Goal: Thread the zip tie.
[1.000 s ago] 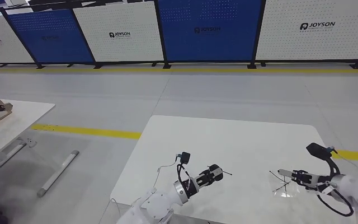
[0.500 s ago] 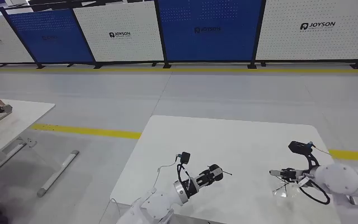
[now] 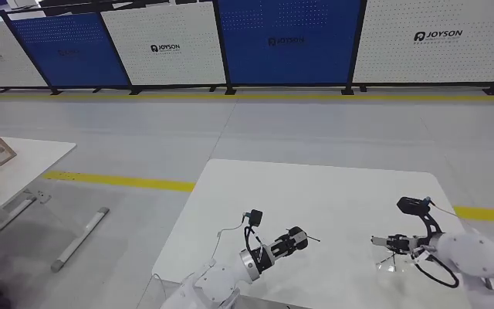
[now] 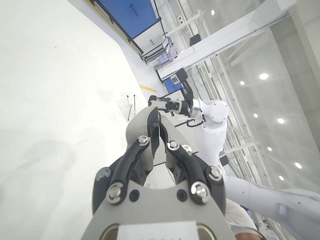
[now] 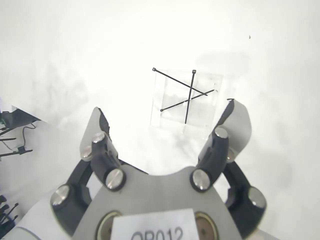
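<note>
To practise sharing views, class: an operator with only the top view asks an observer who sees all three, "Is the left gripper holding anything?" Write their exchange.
Observer: Yes, the left gripper is shut on a thin black zip tie.
Operator: How many lie under the other arm?
Observer: Three zip ties, crossed on a clear plate.
Operator: Has that arm gripped one?
Observer: No, the right gripper is open above them, empty.

The left gripper (image 4: pixel 158 116) pinches a thin black plastic zip tie (image 4: pixel 159 132) between its pads; well away to the right hovers the right gripper (image 4: pixel 153 102).
</note>
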`<action>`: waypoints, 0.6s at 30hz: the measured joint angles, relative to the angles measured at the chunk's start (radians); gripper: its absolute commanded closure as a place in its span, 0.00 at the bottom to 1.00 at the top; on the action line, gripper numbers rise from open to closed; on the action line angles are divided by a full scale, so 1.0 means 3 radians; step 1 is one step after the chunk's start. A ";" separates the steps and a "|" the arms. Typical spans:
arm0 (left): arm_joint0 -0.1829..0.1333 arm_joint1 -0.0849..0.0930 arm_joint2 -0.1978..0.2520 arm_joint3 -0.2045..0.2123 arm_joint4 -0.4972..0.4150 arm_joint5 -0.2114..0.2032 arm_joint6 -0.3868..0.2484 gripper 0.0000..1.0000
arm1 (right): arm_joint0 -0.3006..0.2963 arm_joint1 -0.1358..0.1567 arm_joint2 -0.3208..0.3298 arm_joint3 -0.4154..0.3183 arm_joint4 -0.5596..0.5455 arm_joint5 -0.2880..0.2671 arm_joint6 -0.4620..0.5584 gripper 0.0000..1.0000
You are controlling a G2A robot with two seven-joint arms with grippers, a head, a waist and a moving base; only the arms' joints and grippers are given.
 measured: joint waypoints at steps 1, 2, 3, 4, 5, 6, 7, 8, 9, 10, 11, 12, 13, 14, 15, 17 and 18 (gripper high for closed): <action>0.0000 0.0000 0.0000 0.0000 0.0000 0.0000 0.0000 1.00 | -0.0043 0.0009 0.0028 -0.0058 -0.0025 0.0006 0.0007 0.00; 0.0000 0.0000 0.0000 0.0000 0.0000 0.0000 0.0000 1.00 | -0.0071 0.0015 0.0046 -0.0094 -0.0038 0.0008 0.0022 0.07; 0.0000 0.0000 0.0000 0.0000 0.0000 0.0000 0.0000 1.00 | -0.0090 0.0021 0.0060 -0.0117 -0.0049 0.0003 0.0048 0.45; 0.0000 0.0000 0.0000 0.0000 0.0000 0.0000 0.0000 1.00 | -0.0096 0.0028 0.0067 -0.0121 -0.0064 -0.0012 0.0100 0.52; 0.0000 0.0000 0.0000 0.0000 0.0000 0.0000 0.0000 1.00 | -0.0088 0.0034 0.0058 -0.0105 -0.0082 -0.0021 0.0126 0.53; 0.0000 0.0000 0.0000 0.0000 0.0000 0.0000 0.0000 1.00 | -0.0071 0.0038 0.0037 -0.0077 -0.0097 -0.0020 0.0136 0.53; 0.0000 0.0000 0.0000 0.0000 0.0000 0.0000 0.0000 1.00 | -0.0041 0.0043 -0.0005 -0.0040 -0.0104 -0.0017 0.0137 0.54; 0.0000 0.0000 0.0000 0.0000 0.0000 0.0000 0.0000 1.00 | -0.0014 0.0047 -0.0037 -0.0014 -0.0102 -0.0017 0.0136 0.56; 0.0000 0.0000 0.0000 0.0000 0.0000 0.0000 0.0000 1.00 | 0.0013 0.0051 -0.0064 0.0011 -0.0093 -0.0017 0.0134 0.57; 0.0000 0.0000 0.0000 0.0000 0.0000 0.0000 0.0000 1.00 | 0.0049 0.0057 -0.0095 0.0040 -0.0079 -0.0009 0.0133 0.57; 0.0000 0.0000 0.0000 0.0000 0.0000 0.0000 0.0000 1.00 | 0.0074 0.0061 -0.0116 0.0061 -0.0069 0.0000 0.0133 0.58; 0.0000 0.0000 0.0000 0.0000 0.0000 0.0000 0.0000 1.00 | 0.0105 0.0068 -0.0144 0.0087 -0.0056 0.0015 0.0133 0.58; 0.0000 0.0000 0.0000 0.0000 0.0000 0.0000 0.0000 1.00 | 0.0126 0.0073 -0.0168 0.0106 -0.0051 0.0028 0.0133 0.58; 0.0000 0.0000 0.0000 0.0000 0.0000 0.0000 0.0000 1.00 | 0.0146 0.0079 -0.0196 0.0129 -0.0054 0.0046 0.0133 0.59; 0.0000 0.0000 0.0000 0.0000 0.0000 0.0000 0.0000 1.00 | 0.0167 0.0086 -0.0230 0.0154 -0.0062 0.0069 0.0133 0.60; 0.0000 0.0000 0.0000 0.0000 0.0000 0.0000 0.0000 1.00 | 0.0224 0.0105 -0.0334 0.0238 -0.0097 0.0150 0.0133 0.61; 0.0000 0.0000 0.0000 0.0000 0.0000 0.0000 0.0000 1.00 | 0.0257 0.0112 -0.0384 0.0276 -0.0109 0.0198 0.0133 0.61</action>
